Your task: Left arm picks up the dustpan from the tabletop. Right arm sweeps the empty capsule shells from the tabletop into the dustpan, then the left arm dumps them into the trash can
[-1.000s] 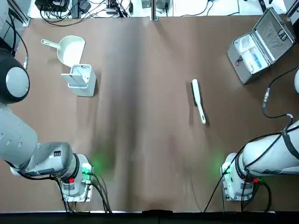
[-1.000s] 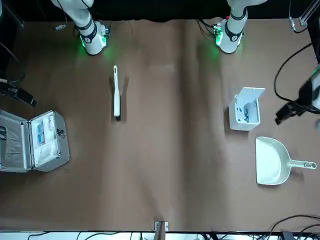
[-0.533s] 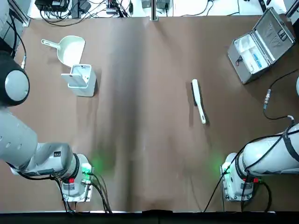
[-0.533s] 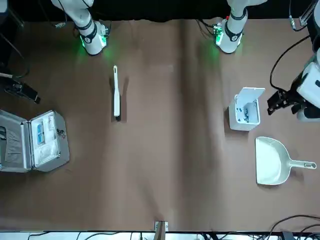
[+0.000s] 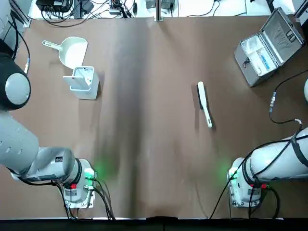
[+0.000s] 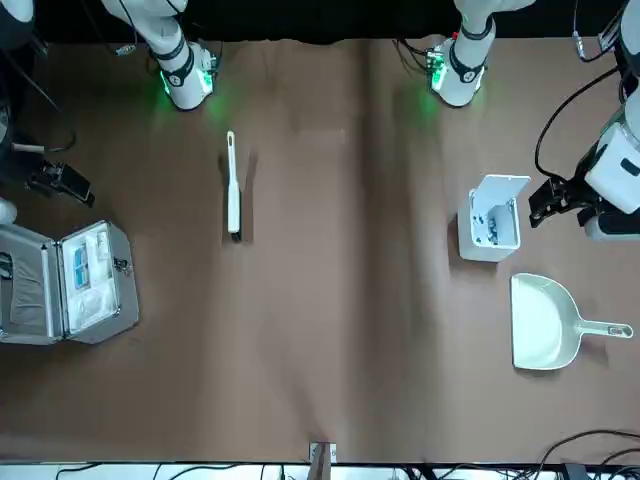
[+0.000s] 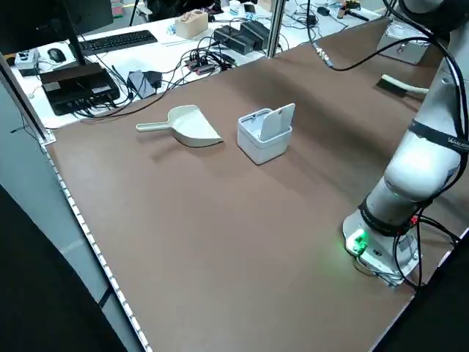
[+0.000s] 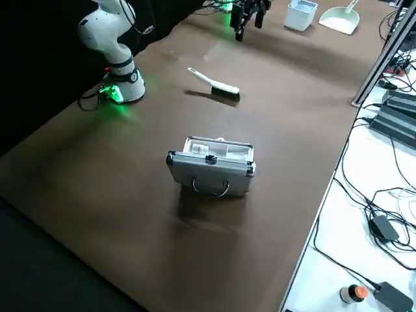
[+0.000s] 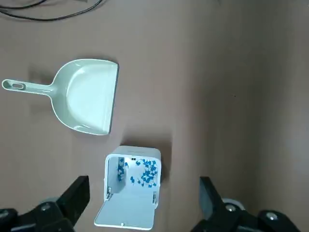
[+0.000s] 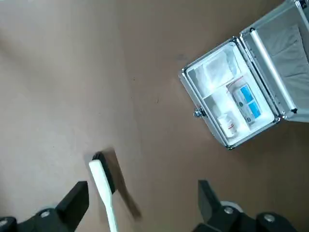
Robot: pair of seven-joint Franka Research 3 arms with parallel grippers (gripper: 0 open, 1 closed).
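Surface: We read the brown surface (image 5: 159,120) as a clock from above, 12 at the edge far from the arms' bases.
Dustpan: We find it lying flat at 10 o'clock, handle toward 9, near the bin but apart from it (image 9: 87,96).
Bin: It stands upright at 10 o'clock, nearer the middle, lid open (image 6: 490,245).
Bits: We see small blue-and-white bits (image 9: 148,174) inside the bin, too small for us to tell whether they are empty shells. We cannot identify a dark speck (image 9: 235,95) on the surface.
Brush: It lies between 2 and 3 o'clock; the right wrist view cuts off its handle end, and the handle partly covers the bristles (image 10: 104,186).
Case: It sits open at 2 o'clock; we cannot make out the bottle's label inside (image 8: 208,172).
Left tool: Open, empty, raised toward 9 o'clock; the top view misses it (image 9: 144,188).
Right tool: Open, empty, raised toward 3 o'clock; in the front view it blends into shadow (image 10: 143,186).
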